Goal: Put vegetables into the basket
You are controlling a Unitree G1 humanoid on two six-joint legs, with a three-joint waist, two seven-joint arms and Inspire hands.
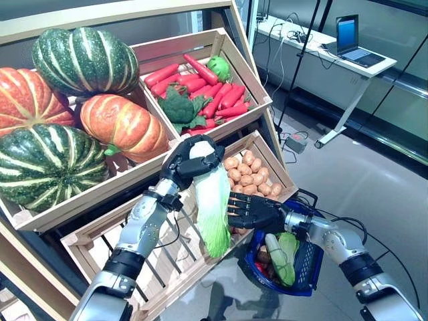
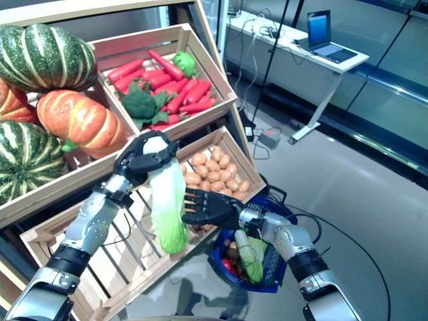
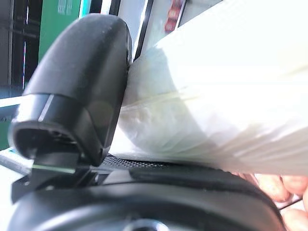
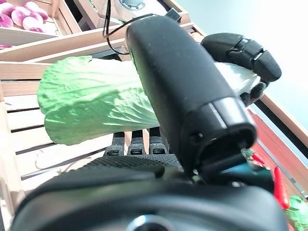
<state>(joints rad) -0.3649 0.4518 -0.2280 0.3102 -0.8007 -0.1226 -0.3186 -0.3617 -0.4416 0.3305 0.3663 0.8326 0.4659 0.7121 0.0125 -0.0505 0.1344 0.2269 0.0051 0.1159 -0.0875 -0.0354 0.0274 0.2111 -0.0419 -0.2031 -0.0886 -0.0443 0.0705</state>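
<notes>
My left hand [image 1: 184, 164] is shut on the white stem end of a long napa cabbage [image 1: 212, 200]. The cabbage hangs with its green leaves down, in front of the stand's lower crate. In the left wrist view my thumb [image 3: 82, 86] presses on the pale stem [image 3: 216, 96]. My right hand [image 1: 257, 210] is open with straight fingers against the cabbage's leafy part [image 4: 91, 103], well above the rim of the blue basket [image 1: 304, 284]. The basket stands on the floor and holds a long green and pale vegetable [image 1: 279, 257] and small red and brown ones.
The wooden stand [image 1: 100, 227] with slanted crates of vegetables rises on the left, close behind both hands. A white desk [image 1: 348, 63] with a laptop stands at the back right. Grey floor [image 1: 374, 180] lies right of the basket.
</notes>
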